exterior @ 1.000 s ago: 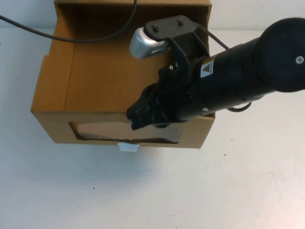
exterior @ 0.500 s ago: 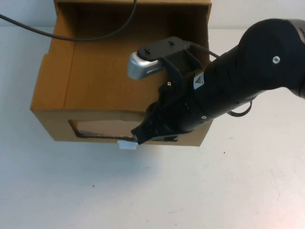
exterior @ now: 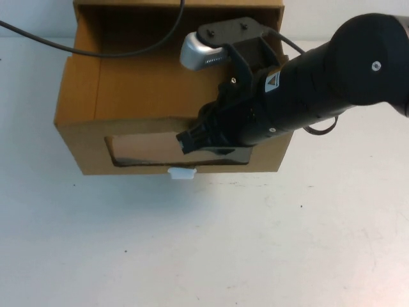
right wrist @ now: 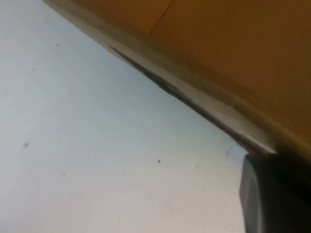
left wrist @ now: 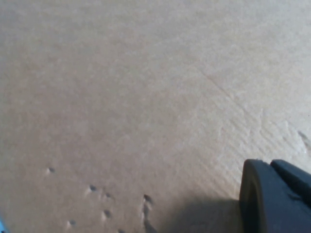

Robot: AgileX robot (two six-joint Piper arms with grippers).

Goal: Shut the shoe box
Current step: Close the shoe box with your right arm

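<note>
The shoe box [exterior: 140, 96] is a brown cardboard drawer, open at the top, with a clear window [exterior: 147, 148] in its front panel and a small white pull tab [exterior: 181, 172] below it. My right gripper [exterior: 187, 142] is shut and pressed against the front panel, right of the window's middle. In the right wrist view the gripper [right wrist: 272, 194] touches the box's front panel above the tab [right wrist: 236, 153]. My left gripper [left wrist: 274, 194] is shut, shows only in its wrist view, and sits close against plain cardboard [left wrist: 121, 97].
The box's outer sleeve [exterior: 179, 5] stands at the far edge. A black cable [exterior: 96, 52] crosses the drawer's far part. The white table [exterior: 204, 256] lies in front of the box and at both its sides.
The right gripper has moved away from me against the front panel. The drawer has slid back towards its sleeve, and its front panel and tab now sit farther from me.
</note>
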